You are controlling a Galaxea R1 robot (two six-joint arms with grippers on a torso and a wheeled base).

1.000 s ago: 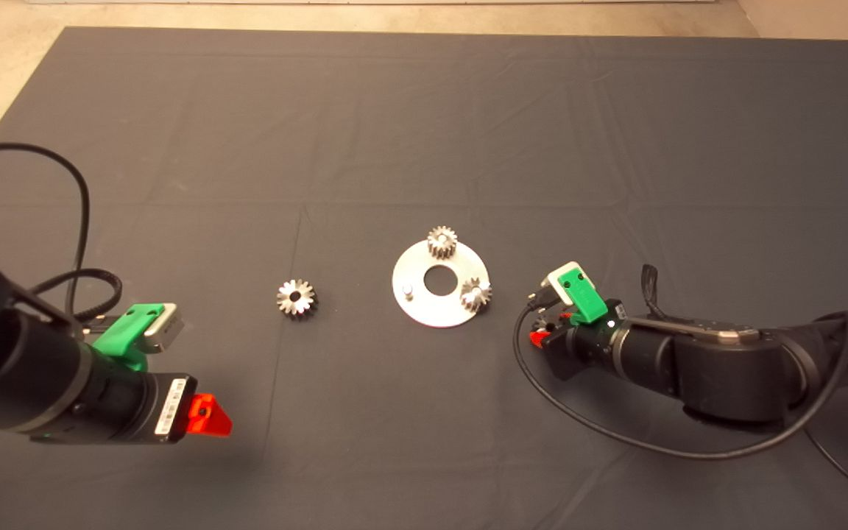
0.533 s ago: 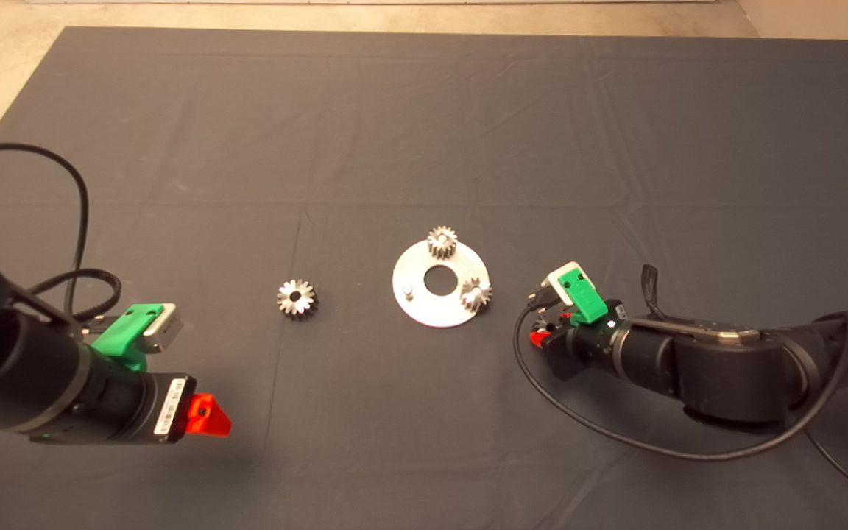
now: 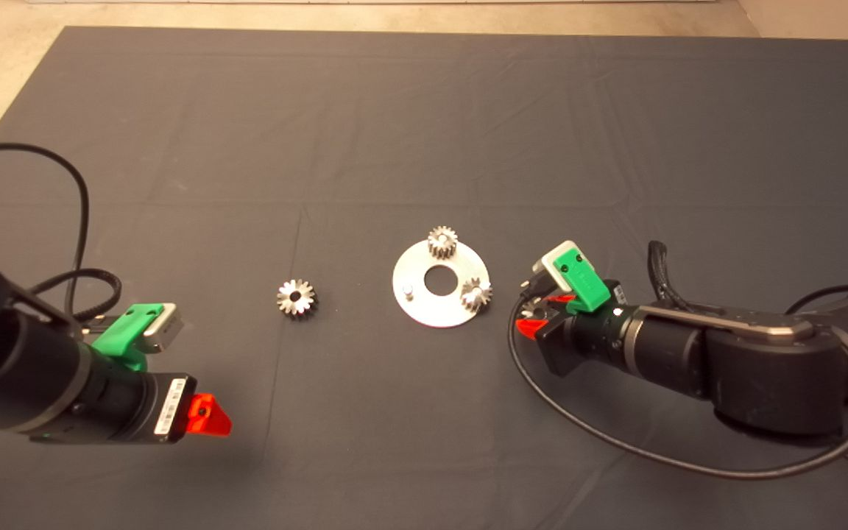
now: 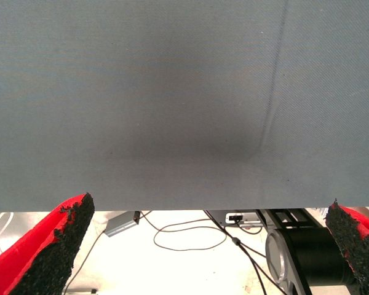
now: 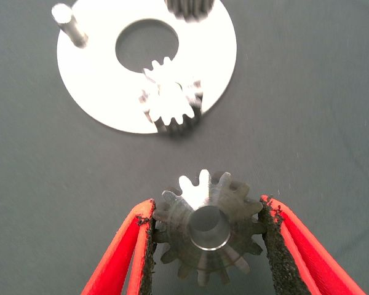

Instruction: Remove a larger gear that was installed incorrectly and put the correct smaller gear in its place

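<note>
The larger gear (image 3: 297, 298), bright silver, lies flat on the mat to the left of the round steel plate (image 3: 431, 309). Two small gears (image 3: 442, 241) (image 3: 475, 294) sit on the plate, and one peg (image 3: 408, 289) stands bare. My right gripper (image 3: 538, 315) hovers just right of the plate, shut on the smaller gear (image 5: 206, 230), which is held by its toothed sides between the pads. The right wrist view shows the plate (image 5: 98, 92) and the bare peg (image 5: 67, 21) beyond it. My left gripper (image 3: 207, 416) waits open at the lower left.
The dark mat (image 3: 424, 132) stretches wide behind the plate. A black cable (image 3: 615, 442) loops on the mat under the right arm. Past the mat's edge, the left wrist view shows floor with cables (image 4: 184, 236).
My right gripper has risen and shifted slightly toward the plate with the smaller gear in its grip. The left arm, the larger gear and the plate have stayed put.
</note>
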